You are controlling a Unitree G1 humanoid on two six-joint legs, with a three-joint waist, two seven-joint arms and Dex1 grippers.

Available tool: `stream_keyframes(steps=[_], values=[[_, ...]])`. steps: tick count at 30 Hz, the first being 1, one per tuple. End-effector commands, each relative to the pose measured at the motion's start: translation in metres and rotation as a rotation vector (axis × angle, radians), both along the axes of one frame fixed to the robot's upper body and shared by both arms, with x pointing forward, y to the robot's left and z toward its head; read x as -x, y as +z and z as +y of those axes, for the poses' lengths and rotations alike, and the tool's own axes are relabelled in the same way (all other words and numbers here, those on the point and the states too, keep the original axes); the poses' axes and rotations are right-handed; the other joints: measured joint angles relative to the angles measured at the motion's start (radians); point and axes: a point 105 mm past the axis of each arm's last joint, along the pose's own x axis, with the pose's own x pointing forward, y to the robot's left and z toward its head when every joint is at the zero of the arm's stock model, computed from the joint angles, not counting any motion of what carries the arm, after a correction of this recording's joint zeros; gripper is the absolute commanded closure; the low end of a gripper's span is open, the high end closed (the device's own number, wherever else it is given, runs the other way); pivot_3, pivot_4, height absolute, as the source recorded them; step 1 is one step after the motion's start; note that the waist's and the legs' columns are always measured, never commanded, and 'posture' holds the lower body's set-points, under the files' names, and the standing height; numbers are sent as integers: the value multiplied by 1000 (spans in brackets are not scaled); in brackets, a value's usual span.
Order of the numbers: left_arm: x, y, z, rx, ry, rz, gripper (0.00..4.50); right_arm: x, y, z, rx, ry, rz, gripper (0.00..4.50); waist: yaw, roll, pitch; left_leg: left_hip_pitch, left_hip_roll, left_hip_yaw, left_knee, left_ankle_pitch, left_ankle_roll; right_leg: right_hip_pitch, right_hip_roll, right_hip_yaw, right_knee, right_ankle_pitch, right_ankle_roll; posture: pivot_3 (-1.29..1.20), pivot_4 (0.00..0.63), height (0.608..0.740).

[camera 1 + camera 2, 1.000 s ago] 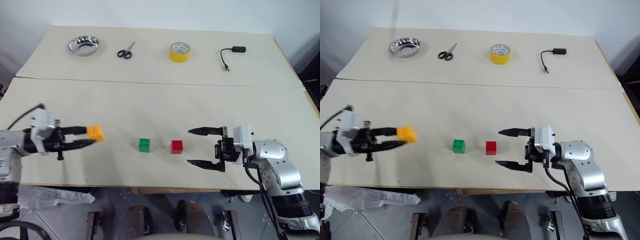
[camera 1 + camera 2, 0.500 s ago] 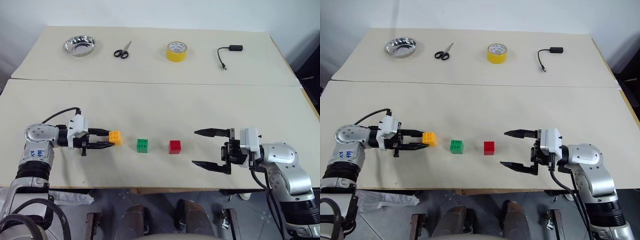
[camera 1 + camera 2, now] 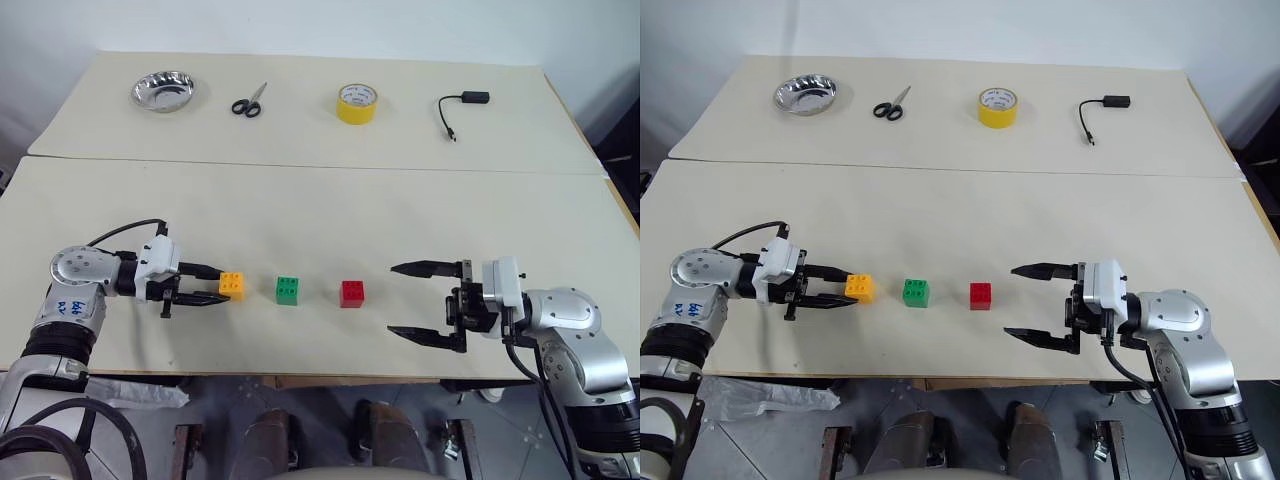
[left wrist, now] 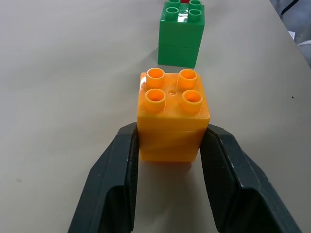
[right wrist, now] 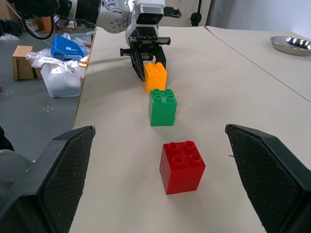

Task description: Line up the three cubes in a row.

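Observation:
Three studded cubes stand in a line along the near table. The orange-yellow cube [image 3: 232, 285] is at the left, and my left gripper [image 3: 220, 286] is shut on its sides, low at the tabletop; I cannot tell whether the cube touches the surface. A small gap to its right sits the green cube [image 3: 288, 290], then the red cube [image 3: 352, 293]. In the left wrist view the black fingers [image 4: 121, 165] clamp the orange-yellow cube [image 4: 172, 119], with the green cube [image 4: 181, 34] just beyond. My right gripper [image 3: 392, 299] is open, right of the red cube and apart from it.
On the far table lie a steel bowl [image 3: 163, 90], scissors [image 3: 250, 101], a yellow tape roll [image 3: 358, 103] and a black adapter with a cable [image 3: 462, 108]. A seam [image 3: 320, 167] divides the two tables. The near table's front edge [image 3: 300, 375] runs well below the cubes.
My left gripper carried the orange-yellow cube rightward and down, from well left of the green cube to close beside it. The right gripper stayed open and moved a little to the right.

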Motion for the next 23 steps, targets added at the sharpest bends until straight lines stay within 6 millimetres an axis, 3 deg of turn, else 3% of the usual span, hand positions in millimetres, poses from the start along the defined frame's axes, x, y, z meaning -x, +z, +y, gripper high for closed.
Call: stream_keyframes(steps=[1,4,9,13,18,23], values=[[12,-3,3,-15,-77,103,2266,0,6,-1,-12,10,-16,0,0,0,0,0,0,0,0,0,0,0,0,0,0,0,0,0,150,740],[16,4,5,-8,-78,106,1329,1,5,-2,-10,14,-10,0,-1,0,0,0,0,0,0,0,0,0,0,0,0,0,0,0,150,740],[33,32,20,77,-11,28,33,0,7,-6,-6,32,-7,0,-7,0,0,0,1,0,0,0,0,0,0,0,0,0,0,0,150,740],[49,49,41,87,129,-42,33,-1,16,-19,42,50,-15,0,-10,2,2,0,1,0,0,0,0,0,0,0,0,0,0,0,150,740],[66,48,58,-23,204,-68,33,-8,31,-34,105,51,-25,0,2,4,3,0,1,-1,0,0,0,0,-1,0,0,0,0,0,150,740],[57,43,65,-12,309,-108,33,-11,24,-38,130,53,-4,0,6,4,3,0,1,-2,0,0,0,1,-1,-1,-1,0,0,0,150,740]])
